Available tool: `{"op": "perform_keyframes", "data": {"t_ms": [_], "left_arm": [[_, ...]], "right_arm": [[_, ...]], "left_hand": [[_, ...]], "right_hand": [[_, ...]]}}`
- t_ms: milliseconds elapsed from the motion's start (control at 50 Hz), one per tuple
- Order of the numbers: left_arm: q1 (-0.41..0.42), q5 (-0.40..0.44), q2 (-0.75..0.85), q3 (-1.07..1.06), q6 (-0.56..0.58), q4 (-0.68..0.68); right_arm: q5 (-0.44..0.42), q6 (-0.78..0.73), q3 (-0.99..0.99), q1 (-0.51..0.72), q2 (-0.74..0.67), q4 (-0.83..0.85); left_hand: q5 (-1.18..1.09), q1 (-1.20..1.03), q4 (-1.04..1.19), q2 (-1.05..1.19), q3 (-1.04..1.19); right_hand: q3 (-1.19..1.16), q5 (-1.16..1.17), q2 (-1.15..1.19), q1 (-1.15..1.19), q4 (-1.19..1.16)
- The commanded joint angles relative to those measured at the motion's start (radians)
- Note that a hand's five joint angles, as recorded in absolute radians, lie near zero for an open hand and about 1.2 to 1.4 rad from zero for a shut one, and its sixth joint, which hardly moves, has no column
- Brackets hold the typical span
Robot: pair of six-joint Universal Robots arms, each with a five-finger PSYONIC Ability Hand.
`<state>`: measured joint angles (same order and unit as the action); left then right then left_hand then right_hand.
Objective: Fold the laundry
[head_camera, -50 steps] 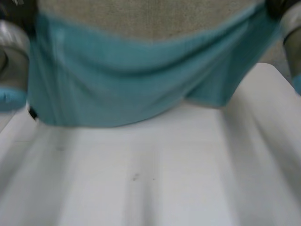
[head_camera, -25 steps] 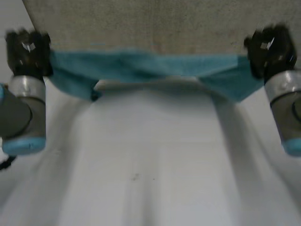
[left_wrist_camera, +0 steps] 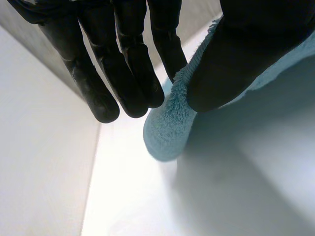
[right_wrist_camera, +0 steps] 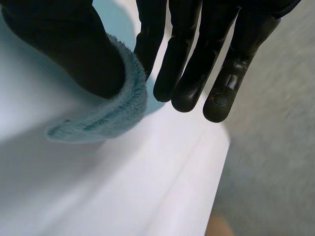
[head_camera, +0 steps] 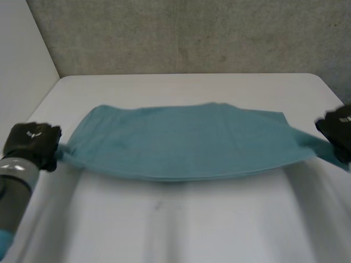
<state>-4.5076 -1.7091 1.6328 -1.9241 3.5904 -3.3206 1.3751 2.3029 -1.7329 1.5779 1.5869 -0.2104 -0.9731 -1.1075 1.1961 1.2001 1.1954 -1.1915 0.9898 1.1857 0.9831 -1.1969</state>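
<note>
Since the earlier head views, the towel [head_camera: 186, 145] has come down from a raised, stretched hold between the arms and now is spread over the white table [head_camera: 175, 224], with both hands lowered but still above the table.

1. Left hand [head_camera: 33, 143]: at the towel's left near corner. In the left wrist view the thumb [left_wrist_camera: 236, 54] pins the corner of the towel [left_wrist_camera: 167, 132] against the straight fingers [left_wrist_camera: 128, 78]; the hand grips the cloth.
2. Towel: spread across the middle of the table. It appears doubled, with layered edges along the near side. That edge bows toward the camera, and both gripped corners are drawn out into narrow tails.
3. Right hand [head_camera: 335, 131]: at the right near corner, close to the table's right edge. In the right wrist view the thumb [right_wrist_camera: 64, 49] clamps the towel [right_wrist_camera: 113, 118] against the fingers; this hand grips too.

Probable faults:
- Uneven release: the corner freed last would likely drag its side and skew the layers.
- Further outward pull: the upper layer may slide off the lower.
- Release under tension: the tails may spring back and wrinkle.
- Right corner may droop over the table edge.
</note>
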Motion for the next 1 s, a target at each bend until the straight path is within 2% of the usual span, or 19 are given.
{"op": "perform_keyframes", "data": {"t_ms": [20,120,160,260,380,420,480,520,740,980,1000], "left_arm": [[-0.062,0.019,-0.097,-0.015,0.01,0.286],[-0.08,0.046,-0.084,-0.029,0.045,0.277],[-0.09,0.054,-0.07,-0.027,0.056,0.263],[-0.071,0.062,0.102,0.02,0.065,0.149],[-0.044,0.063,0.205,0.105,0.065,0.039],[-0.029,0.062,0.286,0.186,0.071,-0.041],[-0.021,0.065,0.326,0.235,0.076,-0.074],[-0.01,0.066,0.419,0.334,0.1,-0.118],[0.019,0.074,0.706,0.651,0.169,-0.158],[0.034,0.158,0.811,0.726,0.172,-0.289],[0.039,0.163,0.815,0.722,0.172,-0.303]], "right_arm": [[-0.047,-0.324,-0.079,-0.159,0.062,-0.257],[-0.068,-0.316,-0.106,-0.17,0.041,-0.204],[-0.064,-0.284,-0.112,-0.165,-0.036,-0.126],[-0.041,-0.235,-0.099,-0.144,-0.158,-0.017],[-0.008,-0.169,-0.062,-0.075,-0.22,0.095],[0.03,-0.119,-0.01,-0.043,-0.3,0.182],[0.071,-0.073,0.051,-0.013,-0.366,0.244],[0.084,-0.053,0.082,-0.001,-0.398,0.27],[0.16,-0.026,0.315,0.08,-0.652,0.472],[0.165,-0.033,0.467,0.102,-0.812,0.537],[0.171,-0.033,0.48,0.103,-0.823,0.537]], "left_hand": [[-0.249,-0.289,0.2,0.196,0.201],[-0.249,-0.289,0.2,0.196,0.201],[-0.249,-0.289,0.2,0.196,0.201],[-0.249,-0.289,0.2,0.196,0.201],[-0.249,-0.289,0.2,0.196,0.201],[-0.249,-0.289,0.2,0.196,0.201],[-0.249,-0.289,0.2,0.196,0.201],[-0.249,-0.289,0.2,0.196,0.201],[-0.249,-0.289,0.2,0.196,0.201],[-0.249,-0.289,0.2,0.196,0.201],[-0.249,-0.289,0.2,0.196,0.201]], "right_hand": [[-0.205,0.232,0.211,0.413,-0.199],[-0.205,0.232,0.211,0.413,-0.199],[-0.205,0.232,0.211,0.413,-0.199],[-0.205,0.232,0.211,0.413,-0.199],[-0.205,0.232,0.211,0.413,-0.199],[-0.205,0.232,0.211,0.413,-0.199],[-0.205,0.232,0.211,0.413,-0.199],[-0.205,0.232,0.211,0.413,-0.199],[-0.205,0.232,0.211,0.413,-0.199],[-0.205,0.232,0.211,0.413,-0.199],[0.041,-0.014,-0.035,0.167,0.047]]}}
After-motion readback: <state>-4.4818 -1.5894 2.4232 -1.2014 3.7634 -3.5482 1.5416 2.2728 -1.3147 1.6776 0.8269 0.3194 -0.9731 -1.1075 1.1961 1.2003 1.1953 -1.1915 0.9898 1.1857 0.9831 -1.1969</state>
